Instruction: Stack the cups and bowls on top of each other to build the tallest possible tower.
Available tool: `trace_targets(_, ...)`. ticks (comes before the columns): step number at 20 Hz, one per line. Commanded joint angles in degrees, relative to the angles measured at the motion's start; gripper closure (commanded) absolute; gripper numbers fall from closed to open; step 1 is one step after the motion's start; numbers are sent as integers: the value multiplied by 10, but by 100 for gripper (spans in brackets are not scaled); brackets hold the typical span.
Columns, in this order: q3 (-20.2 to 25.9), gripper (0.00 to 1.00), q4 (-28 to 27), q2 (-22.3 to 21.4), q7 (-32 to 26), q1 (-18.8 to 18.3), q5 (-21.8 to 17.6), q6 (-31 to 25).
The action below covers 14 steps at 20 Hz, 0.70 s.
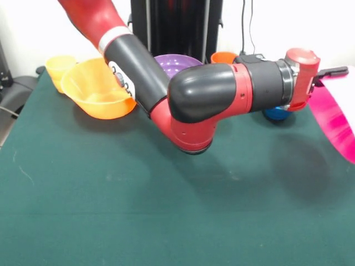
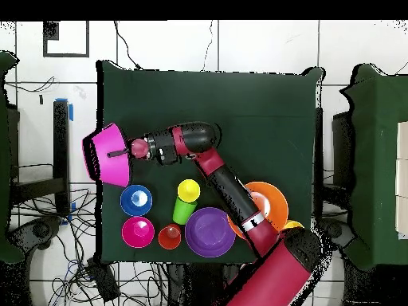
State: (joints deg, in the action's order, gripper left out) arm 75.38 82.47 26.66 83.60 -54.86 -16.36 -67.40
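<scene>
a dark green table (image 2: 263, 103) carries bowls (image 2: 209, 232) and cups (image 2: 169, 237) clustered along one edge.

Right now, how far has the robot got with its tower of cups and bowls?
Barely begun. Done: only a yellow cup and the green cup look stacked together. In hand: the hand grips the large pink bowl, tilted at the table's edge. Left: the blue bowl, crimson bowl, red cup, purple bowl and orange bowl sit unstacked, so nearly all the stacking remains.
</scene>
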Motion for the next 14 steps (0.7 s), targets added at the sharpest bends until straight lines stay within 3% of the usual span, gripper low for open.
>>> trace_targets(1, -27, 100, -89, -9, -213, 24, -1, -58)
trace_targets(14, -33, 100, -137, -9, -251, 43, 13, -138)
